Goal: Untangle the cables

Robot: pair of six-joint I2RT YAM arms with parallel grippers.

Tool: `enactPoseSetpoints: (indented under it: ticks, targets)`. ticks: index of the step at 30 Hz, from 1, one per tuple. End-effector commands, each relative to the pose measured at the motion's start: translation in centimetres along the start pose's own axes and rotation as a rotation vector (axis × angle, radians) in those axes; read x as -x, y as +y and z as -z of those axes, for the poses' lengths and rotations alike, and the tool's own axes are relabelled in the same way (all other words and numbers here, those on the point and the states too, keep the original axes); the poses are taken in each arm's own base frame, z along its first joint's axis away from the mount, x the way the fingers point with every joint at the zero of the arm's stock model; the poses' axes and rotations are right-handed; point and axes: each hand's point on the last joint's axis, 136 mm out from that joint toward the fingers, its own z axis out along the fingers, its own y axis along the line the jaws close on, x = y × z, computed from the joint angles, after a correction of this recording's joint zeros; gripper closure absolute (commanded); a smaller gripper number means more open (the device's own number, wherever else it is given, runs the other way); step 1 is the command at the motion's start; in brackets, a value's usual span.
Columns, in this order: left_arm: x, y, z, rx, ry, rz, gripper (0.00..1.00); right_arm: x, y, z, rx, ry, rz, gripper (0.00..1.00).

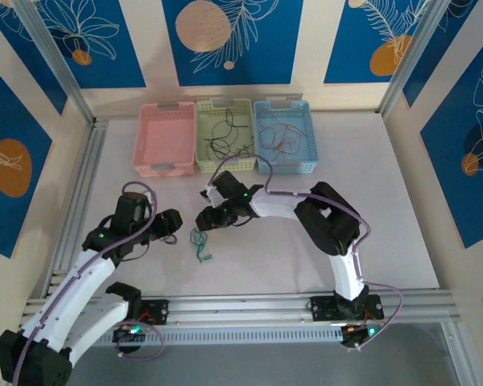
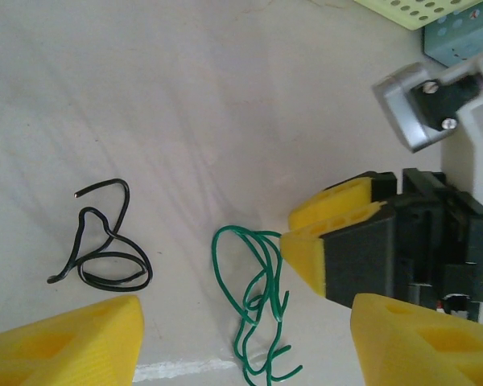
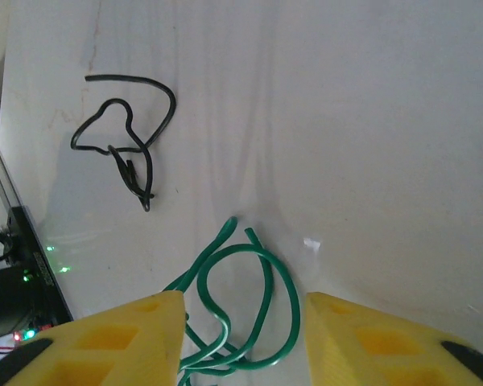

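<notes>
From above, three baskets sit in a row at the far edge of the tabletop (image 1: 370, 201): a pink basket (image 1: 163, 170) on the left, a yellow basket (image 1: 223, 102) in the middle with black strands (image 1: 225, 133) in it, and a blue basket (image 1: 286, 167) on the right with red strands (image 1: 280, 138) in it. Two tangled green cables lie loose on the tabletop nearer the arms, just below the right gripper (image 1: 203, 219), with the left gripper (image 1: 175, 223) close on their left.

The wrist cameras show what is hard to pick out from overhead. A separate black cable (image 2: 105, 249), bent into a couple of loops, rests on the tabletop to the left of the green ones and apart from them. The left wrist camera also looks across at the right arm's yellow fingers (image 2: 330, 233) hanging over the green tangle.

The tabletop is plain white with faint creases. Metal rails frame it, and the walls behind are blue panels (image 1: 225, 32) with white leaf drawings and orange discs.

The left arm's jaws stand wide apart, holding nothing, with all three loose cables on the tabletop beyond its fingers. The right arm's jaws are also apart, and loops of the green cables lie between them. The cables are not clamped, and I cannot tell whether a finger touches them.
</notes>
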Motion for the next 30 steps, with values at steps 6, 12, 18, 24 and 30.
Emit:
enactPoseSetpoints:
  ticks: [6,12,18,24,30]
  targets:
    - [0.2,0.4,0.0,0.009,-0.019,0.013,0.31,-0.3,1.2,-1.3,0.076,0.064,-0.026,0.67]
    - [-0.1,0.5,-0.1,0.010,-0.014,0.014,0.31,-0.2,1.6,-1.5,0.102,0.067,-0.012,0.83]
    - [0.2,-1.1,0.7,-0.070,-0.018,-0.010,0.31,1.8,4.5,3.0,0.220,-0.081,0.113,1.00]
    - [1.2,-5.7,3.1,-0.281,-0.037,-0.047,0.35,3.8,5.7,11.9,0.345,-0.342,0.250,1.00]
    - [1.9,-12.2,6.1,-0.629,-0.006,-0.064,0.38,2.4,8.6,17.8,0.408,-0.535,0.521,1.00]
